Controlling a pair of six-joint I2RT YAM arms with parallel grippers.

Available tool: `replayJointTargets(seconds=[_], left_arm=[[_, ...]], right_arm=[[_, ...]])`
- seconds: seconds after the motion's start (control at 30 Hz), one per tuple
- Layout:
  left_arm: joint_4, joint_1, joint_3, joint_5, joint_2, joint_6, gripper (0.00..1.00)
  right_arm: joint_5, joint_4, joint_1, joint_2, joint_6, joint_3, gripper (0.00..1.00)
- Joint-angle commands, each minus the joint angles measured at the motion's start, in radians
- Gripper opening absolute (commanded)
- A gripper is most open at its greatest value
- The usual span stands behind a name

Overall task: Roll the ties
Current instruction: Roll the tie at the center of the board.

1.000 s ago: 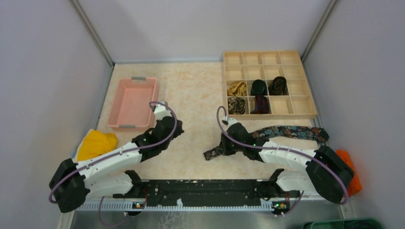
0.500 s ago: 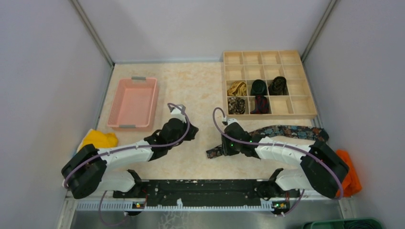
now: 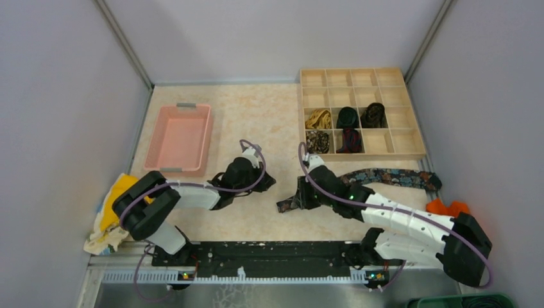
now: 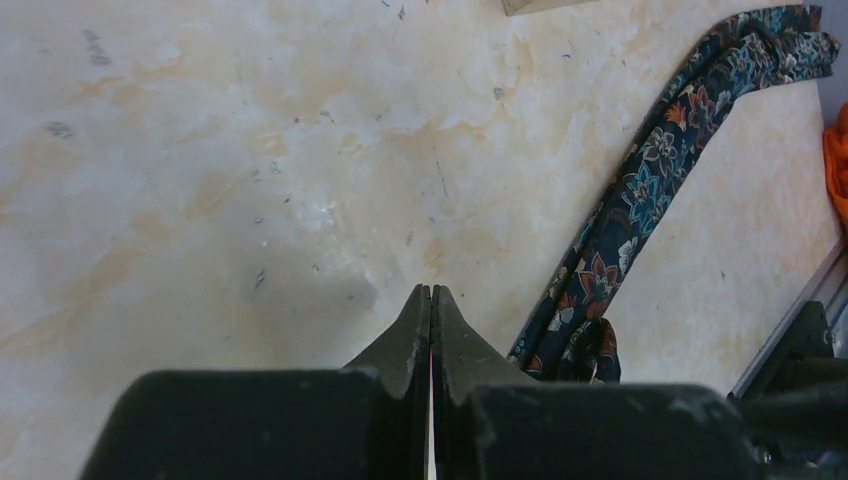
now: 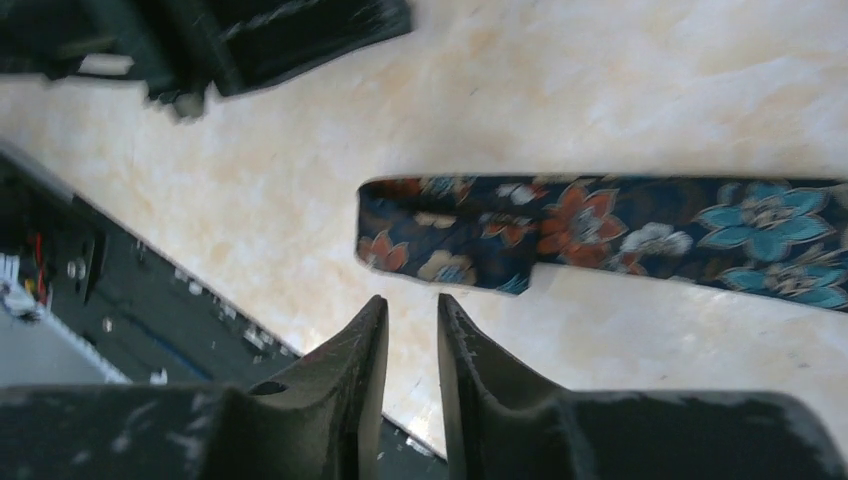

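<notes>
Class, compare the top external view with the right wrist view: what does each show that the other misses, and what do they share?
Only the top view: the pink tray, the wooden box holding five rolled ties, and the orange cloth. Only the right wrist view: the flower print of the floral tie up close, and the narrow, empty gap between the jaws of the right gripper. Both: the floral tie lying unrolled on the table, its end just ahead of that gripper.
</notes>
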Motion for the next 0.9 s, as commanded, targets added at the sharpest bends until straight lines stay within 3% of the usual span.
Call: replayJointTargets(seconds=[0.0,0.1,0.27,0.5,0.87], left_arm=[[0.132,0.029,0.049,0.173,0.110,0.021,0.00],[0.154,0.050,0.074,0.267,0.182,0.024,0.00],[0.252,0.051,0.051,0.366,0.261,-0.014,0.00],[0.364,0.051,-0.042,0.403,0.303,-0.050,0.00],[0.437,-0.016,-0.120,0.411,0.321,-0.085,0.00]], right_arm=[[0.029,-0.036,0.129,0.011,0.097,0.016,0.18],[0.032,0.024,0.200,0.051,0.153,-0.020,0.00],[0.023,0.193,0.222,0.133,0.216,-0.111,0.00],[0.065,0.331,0.222,0.237,0.249,-0.185,0.00],[0.217,0.330,0.219,0.366,0.233,-0.154,0.00]])
